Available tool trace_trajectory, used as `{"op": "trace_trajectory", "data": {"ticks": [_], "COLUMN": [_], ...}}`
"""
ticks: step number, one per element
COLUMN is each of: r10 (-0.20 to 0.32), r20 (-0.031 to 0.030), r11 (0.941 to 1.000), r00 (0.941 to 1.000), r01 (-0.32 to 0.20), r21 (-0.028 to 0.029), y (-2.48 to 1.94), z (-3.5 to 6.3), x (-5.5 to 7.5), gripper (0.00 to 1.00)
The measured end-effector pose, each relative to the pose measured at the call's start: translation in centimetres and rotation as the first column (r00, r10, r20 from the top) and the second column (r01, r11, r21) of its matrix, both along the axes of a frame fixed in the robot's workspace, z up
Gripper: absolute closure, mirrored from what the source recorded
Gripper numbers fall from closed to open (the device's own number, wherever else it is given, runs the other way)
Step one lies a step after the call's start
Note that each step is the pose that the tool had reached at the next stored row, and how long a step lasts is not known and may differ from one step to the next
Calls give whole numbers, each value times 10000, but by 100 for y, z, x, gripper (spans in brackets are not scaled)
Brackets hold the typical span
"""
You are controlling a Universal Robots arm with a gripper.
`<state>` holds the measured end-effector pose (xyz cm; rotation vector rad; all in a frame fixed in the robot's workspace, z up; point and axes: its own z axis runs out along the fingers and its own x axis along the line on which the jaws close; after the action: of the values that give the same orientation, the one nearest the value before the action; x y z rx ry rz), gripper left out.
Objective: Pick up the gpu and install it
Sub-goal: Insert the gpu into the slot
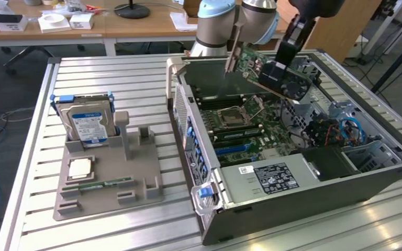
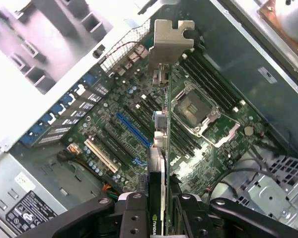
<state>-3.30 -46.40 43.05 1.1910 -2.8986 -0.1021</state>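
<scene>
The gpu [image 1: 285,78], a green board with a black cooler and a metal end bracket [image 1: 232,49], hangs tilted in the air above the open computer case [image 1: 368,183]. My gripper [image 1: 278,65] is shut on its upper edge. In the wrist view the gpu [image 2: 159,148] appears edge-on, its bracket [image 2: 171,37] pointing away from me, clamped between my two fingers [image 2: 134,213]. Below it lies the motherboard [image 2: 203,148] with a blue slot [image 2: 134,130] and a pale slot [image 2: 100,154]. The card is clear of the board and touches no slot.
Inside the case are the processor socket [image 1: 232,117], the power supply [image 1: 271,178] and a bundle of blue cables [image 1: 347,130]. At the exterior view's left a grey fixture [image 1: 138,172] holds a hard drive [image 1: 86,123], a processor [image 1: 81,167] and a memory stick [image 1: 103,184].
</scene>
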Motion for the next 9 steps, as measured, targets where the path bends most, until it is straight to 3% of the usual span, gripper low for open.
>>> {"op": "trace_trajectory", "data": {"ticks": [4,9], "r10": [719,1618], "r20": [0,0], "r11": [9974,9868], "r00": [9974,9868], "r01": [-719,-1618], "r21": [0,0], "y": [0,0], "z": [-2,-6], "x": [0,0], "gripper": [74,74]}}
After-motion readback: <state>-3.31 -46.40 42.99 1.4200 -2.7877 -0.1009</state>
